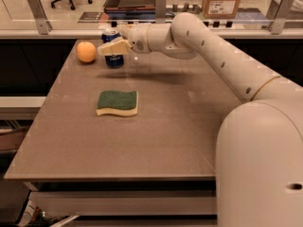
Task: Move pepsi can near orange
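Observation:
The pepsi can (114, 59), dark blue with a silver top, stands at the far left of the table. The orange (86, 51) sits just left of it, a small gap apart. My gripper (111, 42) reaches in from the right and is open around the pepsi can. Its near finger (112, 47) crosses the can's front, and the other finger is behind the can. The can's base looks to be at table level.
A green-and-yellow sponge (117, 103) lies mid-table in front of the can. The brown table (156, 141) has a railing with posts (37, 12) behind its far edge. My arm (222, 56) spans the right side above the table.

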`<state>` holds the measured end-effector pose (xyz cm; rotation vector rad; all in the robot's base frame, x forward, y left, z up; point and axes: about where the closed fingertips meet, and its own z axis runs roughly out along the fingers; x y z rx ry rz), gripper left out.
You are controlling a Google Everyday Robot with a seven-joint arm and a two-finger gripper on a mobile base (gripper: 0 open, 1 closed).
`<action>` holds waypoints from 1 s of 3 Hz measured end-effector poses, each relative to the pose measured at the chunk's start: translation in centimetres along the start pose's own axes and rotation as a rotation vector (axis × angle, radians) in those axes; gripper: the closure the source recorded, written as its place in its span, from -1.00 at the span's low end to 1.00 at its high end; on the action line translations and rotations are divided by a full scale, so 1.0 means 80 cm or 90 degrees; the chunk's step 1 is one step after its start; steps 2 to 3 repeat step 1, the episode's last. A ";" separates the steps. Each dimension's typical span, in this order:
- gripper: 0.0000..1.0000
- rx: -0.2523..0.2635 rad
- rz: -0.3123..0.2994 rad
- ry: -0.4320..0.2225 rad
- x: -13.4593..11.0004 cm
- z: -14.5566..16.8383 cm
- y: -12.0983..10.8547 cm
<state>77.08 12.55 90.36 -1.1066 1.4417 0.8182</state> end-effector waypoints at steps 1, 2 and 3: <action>-1.00 0.000 0.000 0.000 0.000 0.000 0.000; -1.00 0.000 0.000 0.000 0.000 0.000 0.000; -1.00 0.000 0.000 0.000 0.000 0.000 0.000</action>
